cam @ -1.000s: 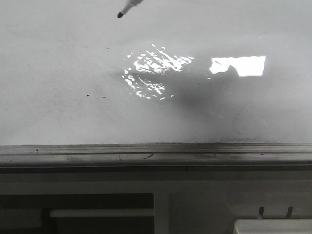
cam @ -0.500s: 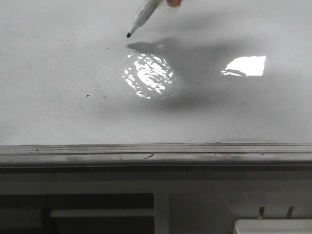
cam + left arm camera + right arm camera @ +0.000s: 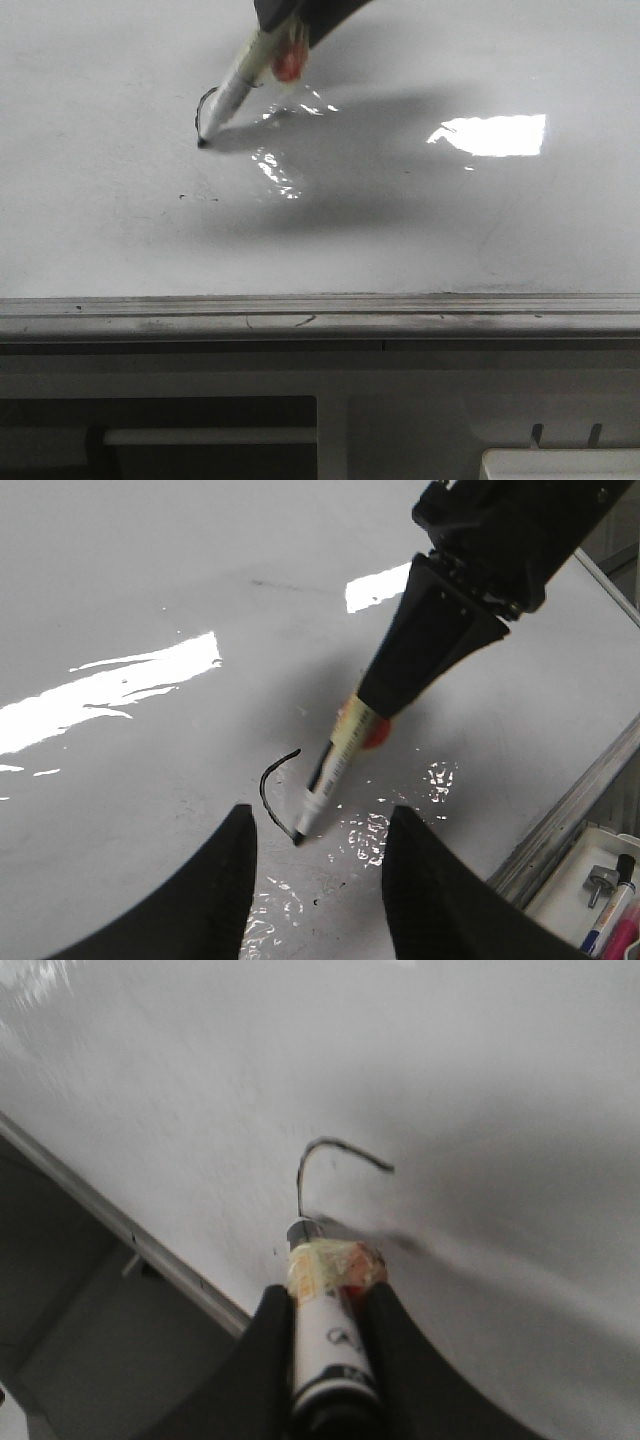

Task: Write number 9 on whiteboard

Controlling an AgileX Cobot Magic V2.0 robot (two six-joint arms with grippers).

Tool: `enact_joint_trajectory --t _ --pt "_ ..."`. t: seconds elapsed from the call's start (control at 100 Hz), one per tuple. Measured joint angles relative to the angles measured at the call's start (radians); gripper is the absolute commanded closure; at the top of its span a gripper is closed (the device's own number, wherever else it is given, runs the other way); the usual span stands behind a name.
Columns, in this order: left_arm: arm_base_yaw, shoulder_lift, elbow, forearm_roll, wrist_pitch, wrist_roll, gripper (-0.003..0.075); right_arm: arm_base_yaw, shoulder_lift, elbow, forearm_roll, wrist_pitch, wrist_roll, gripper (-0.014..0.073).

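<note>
The glossy whiteboard (image 3: 120,220), with a grey metal rail (image 3: 320,312) along its lower edge, bears a short curved black stroke (image 3: 272,798) where the marker (image 3: 235,85) tip touches it

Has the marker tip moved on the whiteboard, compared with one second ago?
Yes. In the front view the marker tip has come down and leftward, closer to the grey rail, and now touches the whiteboard at the end of a short curved black stroke.
</note>
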Motion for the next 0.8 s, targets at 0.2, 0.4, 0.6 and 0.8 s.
enact_joint_trajectory --t 0.2,0.4,0.6,0.8 --pt "0.000 0.000 0.000 -0.001 -0.004 0.000 0.0447 -0.033 -0.021 -0.003 -0.007 0.060 0.019 0.0650" --pt "-0.021 0.000 0.000 -0.002 -0.005 -0.002 0.0447 -0.053 -0.030 -0.043 -0.036 0.030 0.021 0.0650" --pt "-0.025 0.000 0.000 -0.002 -0.006 -0.002 0.0447 -0.061 -0.030 -0.056 -0.043 0.017 0.022 0.0650" --pt "-0.025 0.000 0.000 -0.002 -0.006 -0.002 0.0447 -0.062 -0.030 -0.056 -0.045 0.017 0.023 0.0650"
